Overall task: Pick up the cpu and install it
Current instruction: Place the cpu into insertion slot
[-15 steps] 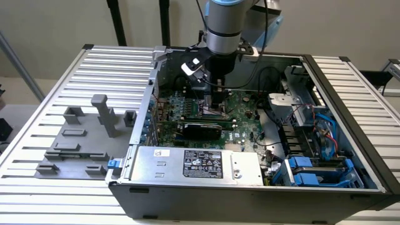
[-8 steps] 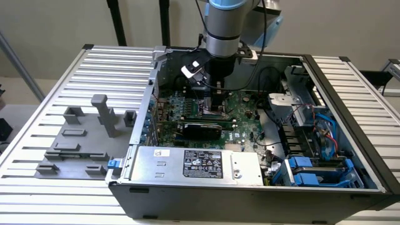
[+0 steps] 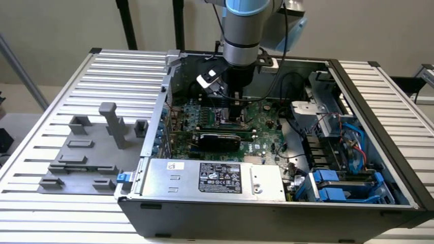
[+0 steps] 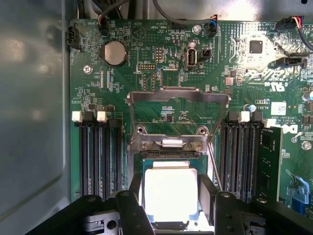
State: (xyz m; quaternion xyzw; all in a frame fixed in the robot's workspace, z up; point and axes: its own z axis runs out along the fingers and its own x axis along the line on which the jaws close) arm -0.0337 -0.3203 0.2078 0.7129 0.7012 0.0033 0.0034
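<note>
The cpu [image 4: 171, 195], a small square chip with a bright silvery top, lies level over the dark socket [image 4: 171, 155] on the green motherboard [image 4: 122, 83]. My gripper [image 4: 171, 188] straddles it, one black finger [image 4: 134, 198] against each side edge, so it is shut on the chip. The socket's metal load plate [image 4: 178, 95] is swung open, away from the chip. In the exterior view my gripper [image 3: 230, 104] reaches down inside the open computer case [image 3: 379, 127], low over the motherboard [image 3: 265, 132].
Memory slots [image 4: 98, 156] flank the socket on both sides. A long black expansion card [image 3: 217, 140] stands just in front of the socket, the power supply [image 3: 217, 178] nearer still. Cables and blue drive bays [image 3: 339, 185] are at the exterior view's right, a grey fixture [image 3: 88, 152] at its left.
</note>
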